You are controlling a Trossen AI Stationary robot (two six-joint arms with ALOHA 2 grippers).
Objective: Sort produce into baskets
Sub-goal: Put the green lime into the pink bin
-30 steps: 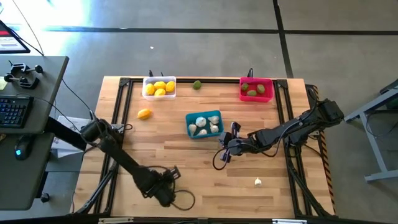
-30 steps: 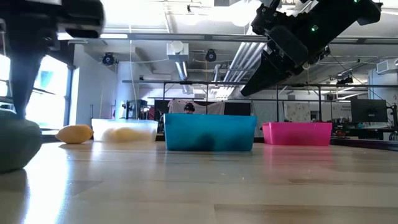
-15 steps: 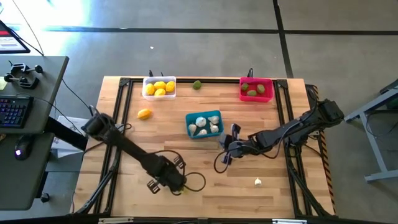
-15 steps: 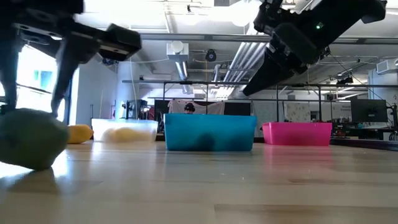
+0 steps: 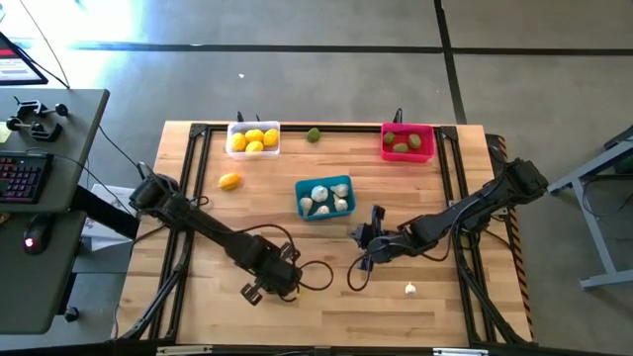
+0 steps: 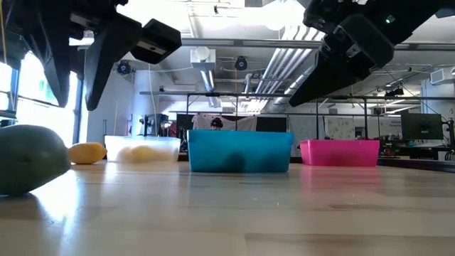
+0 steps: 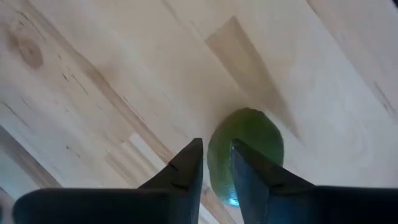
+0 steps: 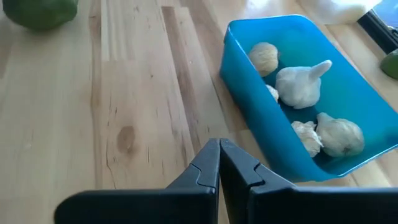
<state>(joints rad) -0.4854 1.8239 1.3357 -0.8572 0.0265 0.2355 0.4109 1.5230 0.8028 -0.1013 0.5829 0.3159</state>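
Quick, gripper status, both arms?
Left gripper: nearly closed, empty; green fruit lies on the table beyond its tips.
Right gripper: shut, empty, near the blue basket.

no readable text, no labels, no brand marks, no numbers anywhere

Two dark, near-black jointed arms, links slim and tubular with bulkier rounded joints. Black cables loop from left gripper (image 5: pixel 265 288) and right gripper (image 5: pixel 362 242). Fingers (image 7: pixel 186 171) matte black, wedge-shaped, tapering to narrow tips. Small green light on right arm housing in low view.
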